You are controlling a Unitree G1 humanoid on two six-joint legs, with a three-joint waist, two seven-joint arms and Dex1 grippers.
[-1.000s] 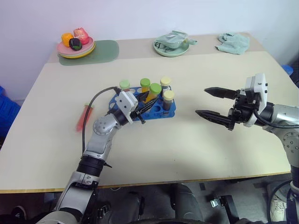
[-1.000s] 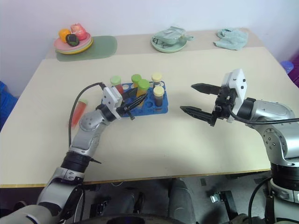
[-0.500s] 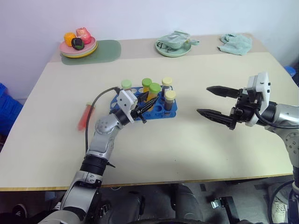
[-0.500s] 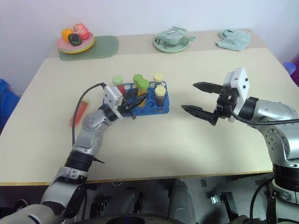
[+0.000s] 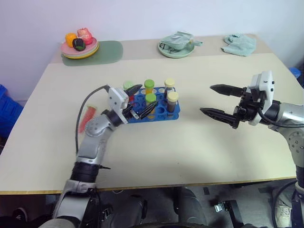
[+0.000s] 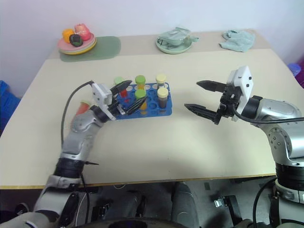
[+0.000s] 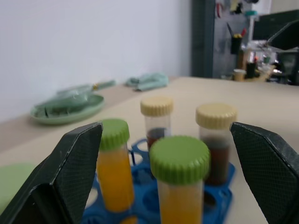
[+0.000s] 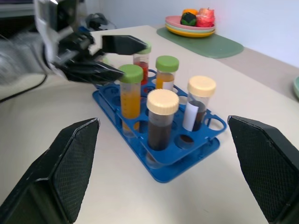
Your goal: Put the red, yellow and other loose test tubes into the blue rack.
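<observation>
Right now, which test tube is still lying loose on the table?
The red tube, flat on the table left of the blue rack; the others stand upright in it.

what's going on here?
The robot is loading test tubes into the blue rack. Its left gripper is open at the rack's near-left corner, beside an orange tube with a green cap standing in a hole. Five capped tubes stand in the rack. A red tube lies loose on the table, left of the left arm. The right gripper hangs open and empty above the table, right of the rack.
</observation>
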